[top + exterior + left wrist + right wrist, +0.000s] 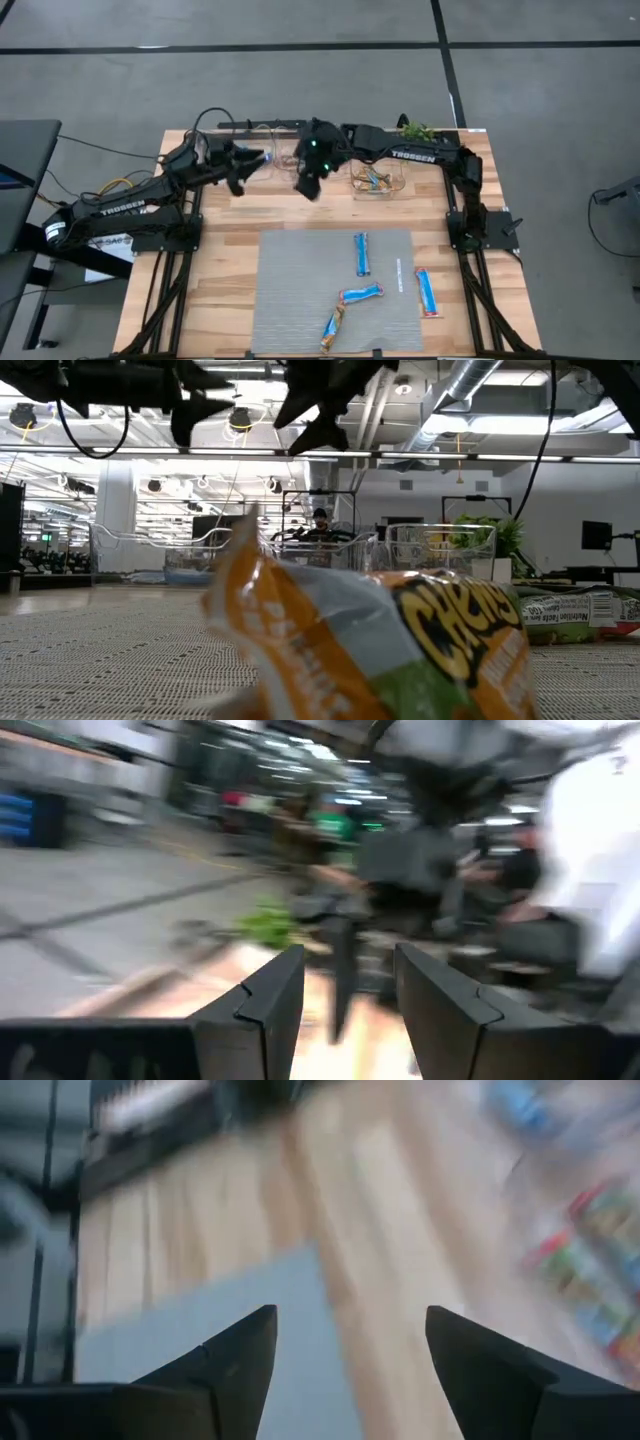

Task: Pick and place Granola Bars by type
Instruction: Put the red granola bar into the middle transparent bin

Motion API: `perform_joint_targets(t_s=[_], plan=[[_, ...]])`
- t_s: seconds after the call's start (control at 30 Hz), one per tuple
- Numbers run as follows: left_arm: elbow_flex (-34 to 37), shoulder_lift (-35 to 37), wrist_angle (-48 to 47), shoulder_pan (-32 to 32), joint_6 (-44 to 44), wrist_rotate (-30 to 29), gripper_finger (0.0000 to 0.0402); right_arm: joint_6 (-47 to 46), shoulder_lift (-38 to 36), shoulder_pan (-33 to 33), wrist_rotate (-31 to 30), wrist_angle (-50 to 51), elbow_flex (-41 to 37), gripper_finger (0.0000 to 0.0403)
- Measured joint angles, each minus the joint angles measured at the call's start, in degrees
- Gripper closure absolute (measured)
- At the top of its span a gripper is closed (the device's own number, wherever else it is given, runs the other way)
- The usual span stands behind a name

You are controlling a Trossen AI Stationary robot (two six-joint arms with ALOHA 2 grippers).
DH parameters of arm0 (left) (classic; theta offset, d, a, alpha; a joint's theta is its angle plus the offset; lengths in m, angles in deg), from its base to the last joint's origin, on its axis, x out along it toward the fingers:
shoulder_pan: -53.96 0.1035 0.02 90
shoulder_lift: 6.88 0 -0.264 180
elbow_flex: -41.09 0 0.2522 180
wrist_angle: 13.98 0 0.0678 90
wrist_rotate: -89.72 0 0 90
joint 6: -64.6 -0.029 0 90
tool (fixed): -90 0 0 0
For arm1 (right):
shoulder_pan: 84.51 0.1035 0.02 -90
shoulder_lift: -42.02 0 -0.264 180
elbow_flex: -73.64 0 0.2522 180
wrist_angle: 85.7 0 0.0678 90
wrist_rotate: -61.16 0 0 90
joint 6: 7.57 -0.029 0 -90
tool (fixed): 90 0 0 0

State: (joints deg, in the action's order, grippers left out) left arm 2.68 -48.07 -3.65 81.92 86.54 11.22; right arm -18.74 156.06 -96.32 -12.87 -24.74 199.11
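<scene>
1. Risk of collision: left hand (262, 157) and right hand (308, 186) close together above the far middle of the wooden surface (225, 250), both blurred in the wrist views, so probably moving. A crossing path could knock the arms together.
2. Left hand: fingers (270, 995) parted in the left wrist view, nothing between them. Right hand: fingers (235, 1355) spread wide in the right wrist view, nothing gripped.
3. Risk of a wrong sort: clear container (378, 181) at the far edge already holding a few bars, types hard to tell from above. Dropping a mismatched bar there would spoil the grouping.
4. Granola Bars (362, 254) left on the grey mat (300, 290) at the near side:
   - blue bar, long axis running far to near;
   - second blue bar (361, 294) lying roughly left to right, slightly tilted;
   - orange-brown bar (332, 327) on a diagonal, its near end towards the left, almost touching the second blue bar;
   - third blue bar (428, 293) at the mat's right edge, partly on the wood, long axis near to far with a slight lean.
5. Risk of a poor grip: fingers closing along a bar's length instead of across it may push it away on the mat; the near-touching pair could be dragged together.
6. Orange wrapper (380, 645) very close to the low camera, too near to judge its direction.
</scene>
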Motion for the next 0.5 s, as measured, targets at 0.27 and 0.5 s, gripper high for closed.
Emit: perform_joint_targets(t_s=[0.27, 0.5], plan=[[0.0, 0.0, 3.4, -1.5, 9.7, 13.3, 0.0254, 2.1, -1.9, 7.4, 1.0, 16.8, 0.1, 0.0155], [0.0, 0.0, 3.4, -5.3, 10.0, 11.2, 0.0254, -2.0, -2.6, 14.0, 0.2, 28.9, -1.0, 0.0155]])
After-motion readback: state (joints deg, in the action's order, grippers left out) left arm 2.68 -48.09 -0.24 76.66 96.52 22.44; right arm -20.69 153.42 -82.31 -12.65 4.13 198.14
